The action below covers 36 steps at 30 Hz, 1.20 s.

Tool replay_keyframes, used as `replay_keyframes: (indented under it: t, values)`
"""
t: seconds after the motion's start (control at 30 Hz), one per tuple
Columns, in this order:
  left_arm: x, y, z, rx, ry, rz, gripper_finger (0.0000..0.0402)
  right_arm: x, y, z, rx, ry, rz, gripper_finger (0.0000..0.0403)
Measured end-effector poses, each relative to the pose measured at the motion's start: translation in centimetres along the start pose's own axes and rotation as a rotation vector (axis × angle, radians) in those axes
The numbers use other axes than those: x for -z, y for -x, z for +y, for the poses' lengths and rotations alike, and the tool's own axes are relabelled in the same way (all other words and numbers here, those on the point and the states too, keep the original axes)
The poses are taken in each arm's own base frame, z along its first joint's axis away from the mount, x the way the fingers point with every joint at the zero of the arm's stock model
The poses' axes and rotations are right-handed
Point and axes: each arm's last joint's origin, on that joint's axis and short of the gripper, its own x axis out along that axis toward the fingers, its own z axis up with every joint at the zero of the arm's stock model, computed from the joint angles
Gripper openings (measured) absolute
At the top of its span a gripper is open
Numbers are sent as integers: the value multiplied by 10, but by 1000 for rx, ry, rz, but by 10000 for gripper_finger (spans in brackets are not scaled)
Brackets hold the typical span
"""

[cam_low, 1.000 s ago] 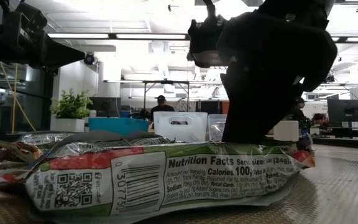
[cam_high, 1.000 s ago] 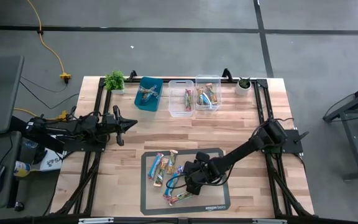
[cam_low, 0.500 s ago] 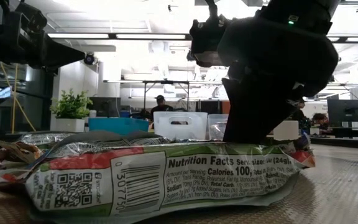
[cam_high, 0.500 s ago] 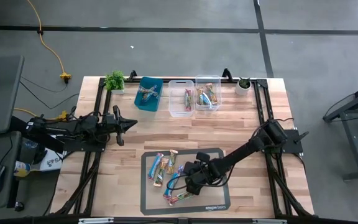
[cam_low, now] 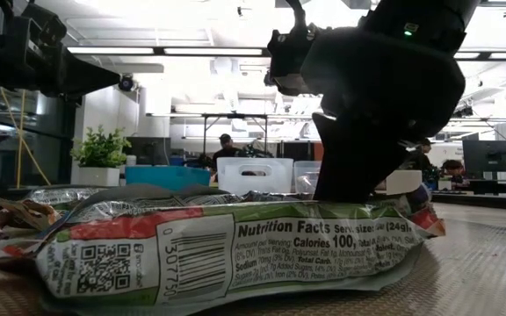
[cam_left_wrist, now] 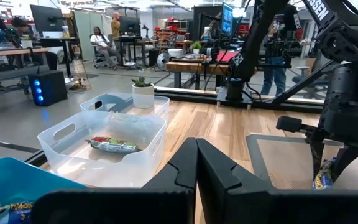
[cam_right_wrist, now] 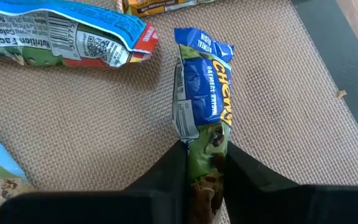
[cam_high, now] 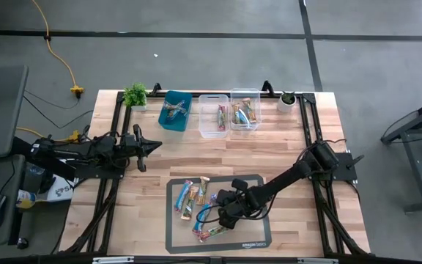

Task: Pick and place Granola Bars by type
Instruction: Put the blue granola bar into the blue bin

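Several granola bars (cam_high: 190, 196) lie on the grey mat (cam_high: 253, 233) at the table's near side. My right gripper (cam_high: 224, 215) slants down over the mat and is shut on a blue and green bar (cam_right_wrist: 205, 93). Another bar with a blue, red and green wrapper (cam_right_wrist: 67, 37) lies flat beside it. A green and red bar (cam_low: 235, 246) fills the low view's foreground, with my right gripper (cam_low: 351, 180) behind it. My left gripper (cam_left_wrist: 196, 163) is shut, held level above the table's left side, touching nothing. My right gripper pinches the blue and green bar at its green end (cam_right_wrist: 205, 163), one finger (cam_right_wrist: 171, 171) on each long edge. The fingers slant down from above and from the table's right. The bar lies flat on the mat, its blue end pointing away from the fingers.
At the far edge stand a teal bin (cam_high: 175, 110) and two clear bins (cam_high: 213, 116) (cam_high: 245, 110), each holding bars. A leafy plant (cam_high: 135, 94) and a small potted plant (cam_high: 287, 101) flank them. Bare wood lies between the bins and the mat.
My right gripper has stayed in place over the mat. In the low view its lower part has grown narrower, the fingers drawing together. The bars on the mat have not shifted.
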Motion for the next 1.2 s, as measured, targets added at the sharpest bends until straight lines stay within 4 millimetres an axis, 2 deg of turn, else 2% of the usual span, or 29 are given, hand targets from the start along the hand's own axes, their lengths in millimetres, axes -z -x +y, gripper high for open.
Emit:
replay_keyframes:
  t: [0.37, 0.57, 0.9, 1.2]
  values:
    - [0, 0, 0, 0, 0, 0, 0, -12, 20, 0, -32, -8, -81, 42]
    - [0, 0, 0, 0, 0, -1, 0, -29, 34, -5, -53, -42, -178, 39]
    - [0, 0, 0, 0, 0, -1, 0, -97, 64, -37, -197, -145, -463, 39]
    - [0, 0, 0, 0, 0, -1, 0, -164, 77, -96, -313, -278, -785, 39]
